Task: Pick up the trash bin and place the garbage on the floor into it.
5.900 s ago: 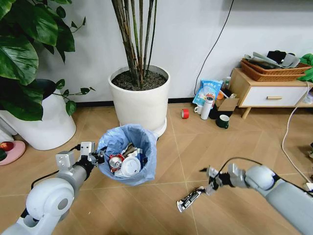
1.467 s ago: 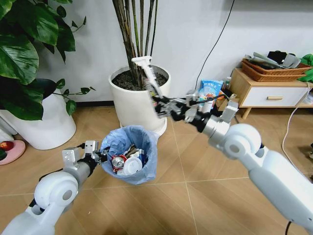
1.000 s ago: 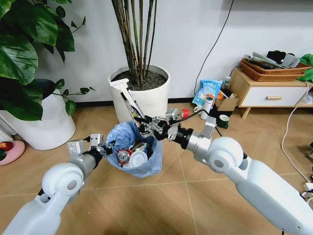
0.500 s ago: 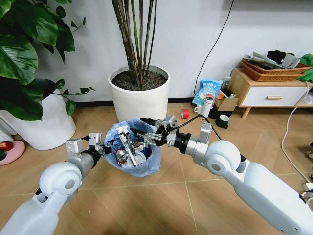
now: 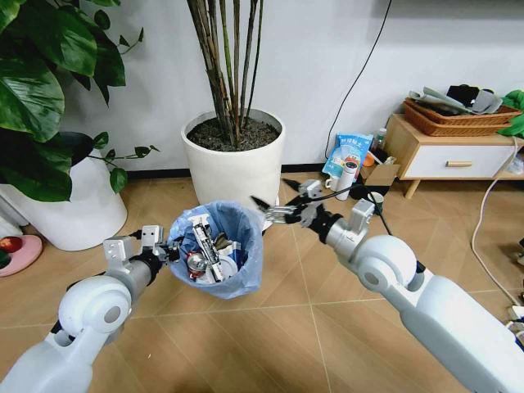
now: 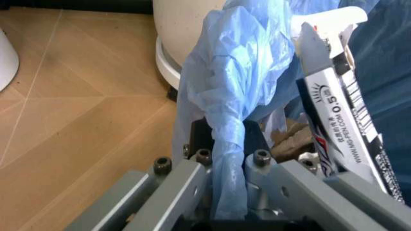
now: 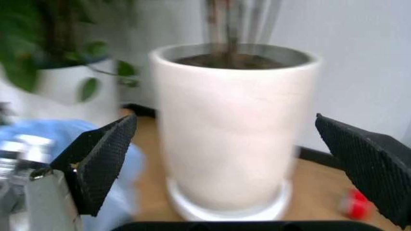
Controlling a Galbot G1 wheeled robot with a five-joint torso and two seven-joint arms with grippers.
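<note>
A lived-in room of a home or office: herringbone wood floor (image 5: 327, 327), big potted plants (image 5: 233, 155), a low wooden cabinet (image 5: 446, 155) holding baskets (image 5: 458, 115).

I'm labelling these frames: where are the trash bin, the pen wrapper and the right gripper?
trash bin (image 5: 244, 246): head view, blue liner on its side wall.
pen wrapper (image 6: 334, 130): left wrist view, its printed face.
right gripper (image 5: 277, 201): head view, between its open fingertips.

One trash bin (image 5: 216, 250) lined with one blue bag holds a heap of garbage (image 5: 206, 254), among it one black-white tube wrapper (image 5: 201, 239), one white lid and one red piece. Two white plant pots (image 5: 234, 164) stand behind. Also one red tape roll (image 5: 309, 189), one white bottle (image 5: 347, 180), two mugs (image 5: 373, 202), one cabinet (image 5: 452, 155), one basket (image 5: 458, 119).
</note>
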